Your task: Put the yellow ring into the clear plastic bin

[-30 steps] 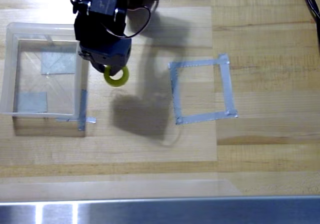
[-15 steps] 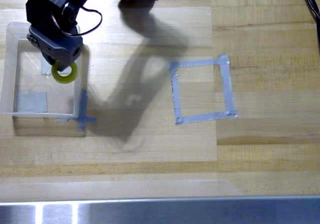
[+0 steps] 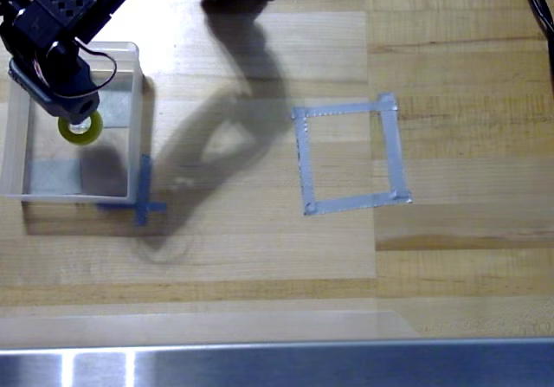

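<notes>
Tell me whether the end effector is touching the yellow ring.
Touching. In the overhead view the end effector overlaps the top edge of the yellow ring, gripping it above the inside of the clear plastic bin.

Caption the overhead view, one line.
Gripper holds yellow ring over the clear bin.

Over the clear plastic bin, black gripper closed around the yellow ring, ring inside the bin's outline, near its middle. Grey tape patch under the bin bottom. Well apart on the right, grey tape square on wooden table.
</notes>
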Robot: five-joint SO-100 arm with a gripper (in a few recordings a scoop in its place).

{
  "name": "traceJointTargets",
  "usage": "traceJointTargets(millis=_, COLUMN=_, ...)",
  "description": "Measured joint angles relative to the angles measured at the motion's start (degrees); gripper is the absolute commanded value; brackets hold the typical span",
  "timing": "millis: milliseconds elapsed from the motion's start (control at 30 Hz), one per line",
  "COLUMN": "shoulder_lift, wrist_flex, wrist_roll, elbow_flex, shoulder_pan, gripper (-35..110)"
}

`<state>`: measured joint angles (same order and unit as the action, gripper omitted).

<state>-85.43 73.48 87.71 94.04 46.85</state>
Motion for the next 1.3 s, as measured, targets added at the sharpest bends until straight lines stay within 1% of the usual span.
traceJointTargets(millis=233, shoulder_lift=8.7, wrist_flex=-6.0, wrist_roll=0.1, elbow_flex=-0.8, shoulder_pan=-0.4, gripper=0)
traceJointTargets(millis=333, shoulder_lift=9.7, wrist_flex=-8.0, wrist_roll=0.4, elbow_flex=-0.8, shoulder_pan=0.2, gripper=0)
traceJointTargets(millis=433, shoulder_lift=10.4, wrist_flex=-12.2, wrist_roll=0.4, elbow_flex=-1.0, shoulder_pan=-0.3, gripper=0)
traceJointTargets(millis=667, shoulder_lift=11.8, wrist_flex=-16.1, wrist_roll=0.0, elbow_flex=-1.0, shoulder_pan=-1.0, gripper=0)
traceJointTargets(millis=933, shoulder_lift=14.1, wrist_flex=-18.0, wrist_roll=-0.5, elbow_flex=-1.0, shoulder_pan=0.4, gripper=0)
traceJointTargets(millis=1033, shoulder_lift=14.1, wrist_flex=-18.0, wrist_roll=-0.4, elbow_flex=-1.0, shoulder_pan=0.6, gripper=4)
traceJointTargets(millis=1200, shoulder_lift=14.1, wrist_flex=-18.0, wrist_roll=-0.5, elbow_flex=-1.0, shoulder_pan=0.7, gripper=16)
traceJointTargets(millis=1300, shoulder_lift=14.1, wrist_flex=-18.0, wrist_roll=-0.9, elbow_flex=-1.0, shoulder_pan=0.7, gripper=21)
